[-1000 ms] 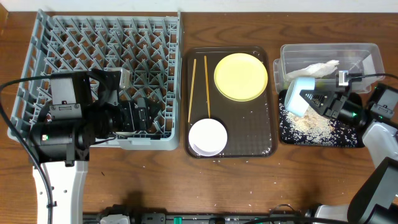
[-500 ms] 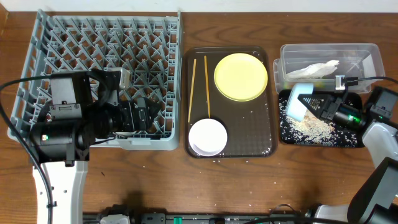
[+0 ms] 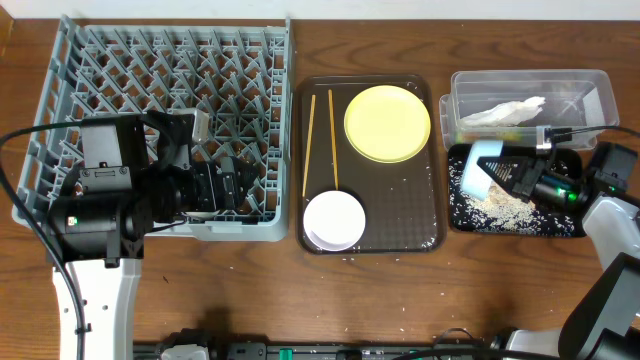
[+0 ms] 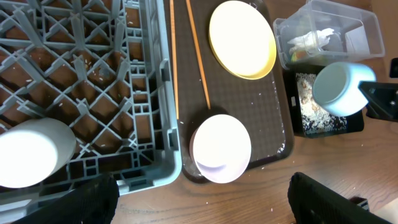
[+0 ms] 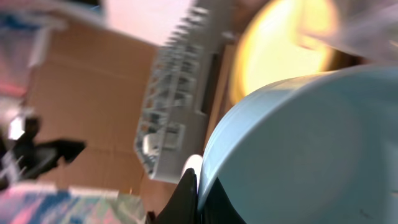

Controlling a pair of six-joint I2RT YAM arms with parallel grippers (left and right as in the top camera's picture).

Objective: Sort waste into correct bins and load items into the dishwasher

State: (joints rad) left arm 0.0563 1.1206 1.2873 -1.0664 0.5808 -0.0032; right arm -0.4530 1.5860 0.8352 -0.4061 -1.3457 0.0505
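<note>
Right gripper (image 3: 503,168) still clamps the light blue bowl (image 3: 478,172), now rolled near side-on, rice (image 3: 497,205) on the black tray (image 3: 572,228) just below its fingertips, so the dump looks done and the dish rack (image 3: 170,60) is next; left gripper (image 4: 208,199) gapes empty.

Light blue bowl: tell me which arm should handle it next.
Right, probably. The right gripper grips the light blue bowl, tipped over the black tray; the left gripper sits open at the dish rack, across the table.
</note>
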